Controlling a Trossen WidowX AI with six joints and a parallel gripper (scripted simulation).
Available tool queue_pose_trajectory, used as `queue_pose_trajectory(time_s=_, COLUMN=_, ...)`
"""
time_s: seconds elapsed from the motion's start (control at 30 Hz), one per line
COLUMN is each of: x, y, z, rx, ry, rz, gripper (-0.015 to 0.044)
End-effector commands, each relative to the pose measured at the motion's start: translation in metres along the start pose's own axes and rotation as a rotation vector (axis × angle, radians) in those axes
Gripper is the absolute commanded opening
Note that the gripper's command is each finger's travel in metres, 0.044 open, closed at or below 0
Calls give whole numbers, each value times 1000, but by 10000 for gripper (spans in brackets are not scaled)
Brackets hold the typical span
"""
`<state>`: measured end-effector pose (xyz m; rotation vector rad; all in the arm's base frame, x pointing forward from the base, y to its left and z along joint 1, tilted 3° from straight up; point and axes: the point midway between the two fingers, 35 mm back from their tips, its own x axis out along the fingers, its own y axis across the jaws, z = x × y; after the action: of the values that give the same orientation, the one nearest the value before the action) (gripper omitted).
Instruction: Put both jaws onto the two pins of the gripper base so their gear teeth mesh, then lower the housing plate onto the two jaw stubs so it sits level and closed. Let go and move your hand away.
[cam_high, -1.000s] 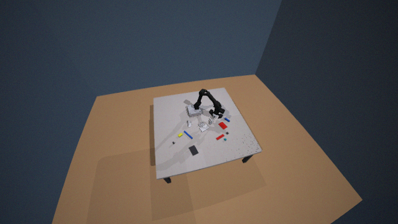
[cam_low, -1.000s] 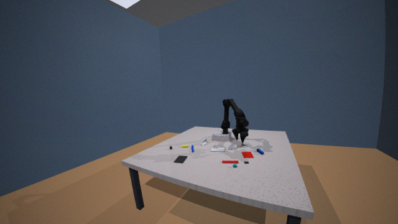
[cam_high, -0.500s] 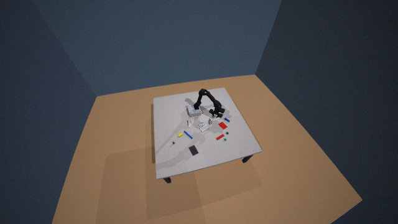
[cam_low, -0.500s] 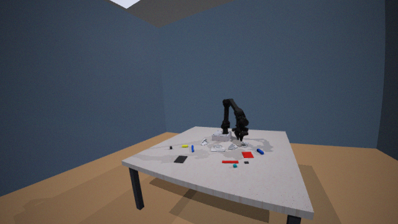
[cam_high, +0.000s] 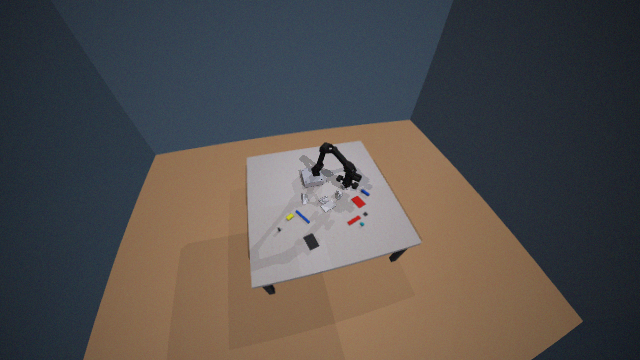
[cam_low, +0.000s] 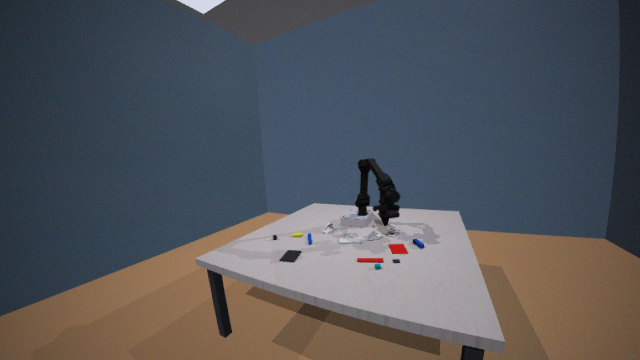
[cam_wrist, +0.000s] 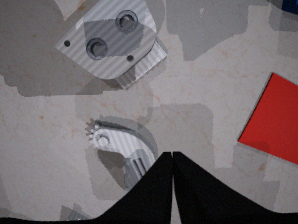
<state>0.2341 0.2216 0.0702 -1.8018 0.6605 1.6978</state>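
Observation:
My gripper (cam_wrist: 170, 159) (cam_low: 385, 224) is shut and empty, its fingertips together above the table. A light grey jaw (cam_wrist: 122, 142) (cam_high: 338, 195) (cam_low: 374, 235) with gear teeth lies just left of the fingertips in the wrist view, partly hidden by the left finger. A striped grey part (cam_wrist: 107, 32) (cam_low: 393, 232) with two ringed holes, apparently the housing plate, lies at the upper left of the wrist view. The flat pale part (cam_high: 328, 206) (cam_low: 350, 241) in the top and exterior views appears to be the gripper base. Another jaw (cam_high: 304, 199) (cam_low: 328, 229) lies to its left. These parts are separate.
A red square (cam_high: 358, 202) (cam_wrist: 275, 120) and a blue block (cam_high: 365, 192) (cam_low: 418, 243) lie to the right. A red bar (cam_high: 354, 220), a teal piece (cam_high: 362, 224), a blue bar (cam_high: 302, 216), a yellow block (cam_high: 290, 217) and a black plate (cam_high: 311, 242) lie nearer the front.

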Motion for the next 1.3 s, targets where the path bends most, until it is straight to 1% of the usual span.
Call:
queue_pose_trajectory(time_s=0.0, x=0, y=0, z=0, rx=6, ry=0, rz=0, gripper=0)
queue_pose_trajectory(time_s=0.27, x=0, y=0, z=0, rx=6, ry=0, rz=0, gripper=0)
queue_pose_trajectory(time_s=0.83, x=0, y=0, z=0, rx=0, ry=0, rz=0, gripper=440)
queue_pose_trajectory(time_s=1.27, x=0, y=0, z=0, rx=0, ry=0, rz=0, gripper=440)
